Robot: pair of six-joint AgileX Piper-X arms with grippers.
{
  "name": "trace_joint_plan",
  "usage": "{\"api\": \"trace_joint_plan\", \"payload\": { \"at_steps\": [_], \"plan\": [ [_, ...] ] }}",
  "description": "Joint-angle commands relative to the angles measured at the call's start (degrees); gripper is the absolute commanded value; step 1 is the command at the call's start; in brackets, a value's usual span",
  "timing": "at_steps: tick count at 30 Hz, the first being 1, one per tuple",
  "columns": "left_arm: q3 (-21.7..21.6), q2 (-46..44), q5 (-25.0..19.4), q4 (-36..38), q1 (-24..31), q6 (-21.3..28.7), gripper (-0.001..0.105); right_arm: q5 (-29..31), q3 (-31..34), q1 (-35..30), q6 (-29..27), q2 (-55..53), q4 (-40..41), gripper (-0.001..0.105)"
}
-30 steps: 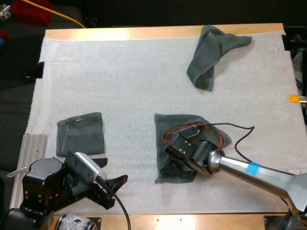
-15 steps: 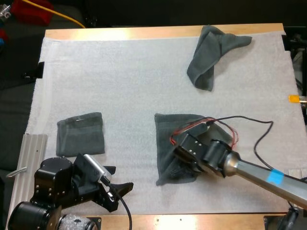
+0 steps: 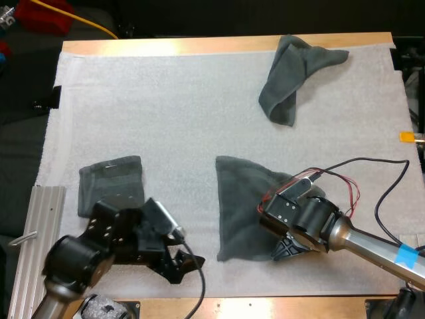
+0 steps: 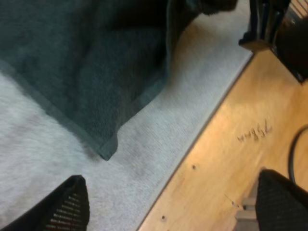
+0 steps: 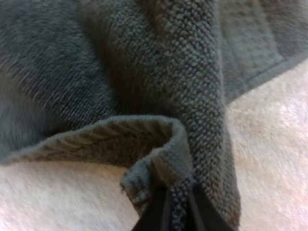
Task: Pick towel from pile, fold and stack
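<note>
1. On the near middle of the white mat (image 3: 166, 113) lies a dark grey-green towel (image 3: 242, 199). It is partly spread, and its right side is gathered toward the right gripper (image 3: 285, 250).
2. The right gripper is low at the near right edge of this towel. In the right wrist view its two black fingers (image 5: 204, 221) press from both sides on a raised fold of the cloth, so it is clamped on the towel.
3. The left gripper (image 3: 186, 266) is over the near edge of the mat, just beside the near left corner of the same towel. In the left wrist view its fingers (image 4: 72, 202) stand wide apart and touch nothing. The towel's corner lies flat on the mat beyond them, and the bare wooden table (image 4: 231, 159) is next to it.
4. A folded towel (image 3: 111, 186) rests flat on the left part of the mat, well apart from the spread towel and just beyond the left arm.
5. A crumpled towel (image 3: 292, 76) lies at the far right of the mat, well apart from both grippers.
</note>
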Motion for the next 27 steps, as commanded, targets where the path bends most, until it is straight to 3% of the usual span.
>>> {"api": "trace_joint_plan", "payload": {
  "at_steps": [1, 4, 9, 18, 21, 25, 27],
  "plan": [
    [0.0, 0.8, 0.0, -1.1, -1.0, -0.1, 0.069, 1.0, 0.1, -0.1, -0.5, -0.8, 1.8, 0.000],
    [0.0, 3.7, -0.7, -3.1, -4.2, -0.1, 0.069, 1.3, 0.9, -0.1, -0.5, -2.0, 2.5, 0.000],
    [0.0, 7.3, -5.9, -3.8, -8.5, -0.1, 0.069, 1.3, 2.6, -0.1, -1.7, -5.6, 2.5, 0.000],
    [0.0, 10.6, -6.4, -4.3, -12.1, 1.3, 0.069, 0.5, 7.9, -0.1, -12.9, -10.1, 2.9, 0.000],
    [0.0, 10.6, -6.6, -4.5, -12.1, 1.5, 0.069, 0.5, 8.8, -0.1, -14.1, -10.8, 3.8, 0.002],
    [0.0, 10.6, -7.7, -4.5, -12.1, 1.7, 0.069, 0.9, 8.9, -0.1, -14.9, -12.6, 4.2, 0.025],
    [0.0, 10.6, -8.5, -4.5, -12.1, 1.6, 0.069, 0.9, 8.9, -0.1, -15.4, -14.6, 4.3, 0.047]
  ]
}}
